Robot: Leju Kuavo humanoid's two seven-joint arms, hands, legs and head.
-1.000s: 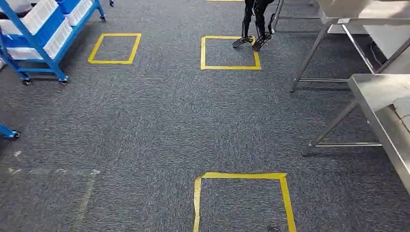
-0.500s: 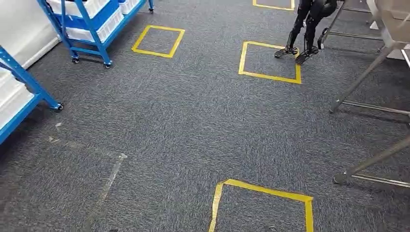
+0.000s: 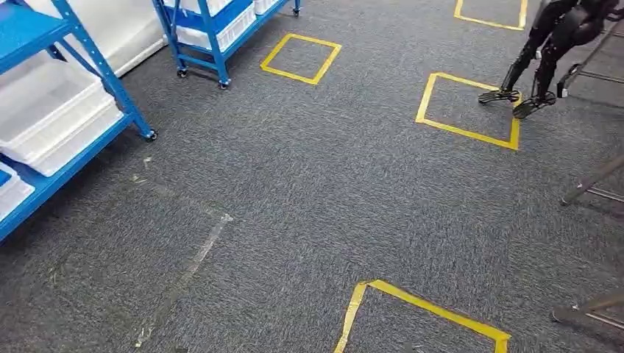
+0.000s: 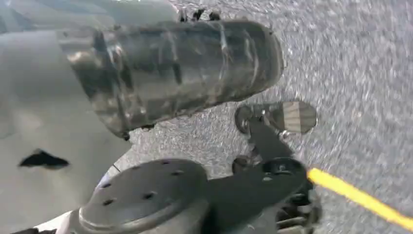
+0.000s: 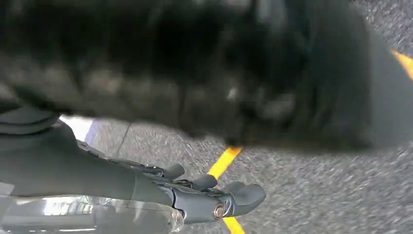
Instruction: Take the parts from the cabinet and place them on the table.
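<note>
A blue cabinet frame stands at the left of the head view, with white bins on its shelves; what the bins hold is hidden. My left hand hangs beside my body over the carpet, and its dark palm shows plainly. My right hand hangs over the carpet with its dark fingers stretched out and nothing between them.
A second blue wheeled rack with white bins stands at the far left. Yellow tape squares mark the grey carpet. Another robot's dark legs stand at the far right. Steel table legs are at the right edge.
The whole picture has shifted right as my view turned left. The near blue cabinet has come in at the left, and the steel table tops have slid off the right edge.
</note>
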